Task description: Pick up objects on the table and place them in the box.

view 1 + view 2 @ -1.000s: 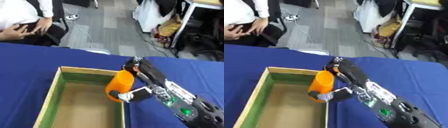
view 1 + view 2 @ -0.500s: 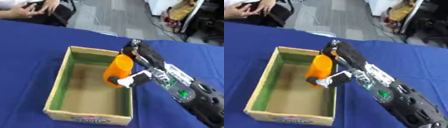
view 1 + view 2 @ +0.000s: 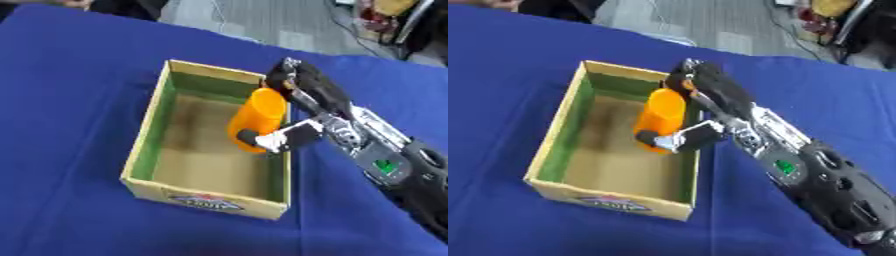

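Right hand [image 3: 302, 112] reaches in from the lower right, fingers and thumb curled round an orange plastic cylinder-shaped cup [image 3: 256, 119], thumb tip across its lower end, dark fingers over its upper end. Cup is tilted and held inside the open cardboard box with green inner walls [image 3: 149, 130], near the box's right wall, above the brown floor; whether it touches the floor cannot be told. Box sits on the blue cloth-covered bench [image 3: 70, 85]. Left hand shows in neither view.
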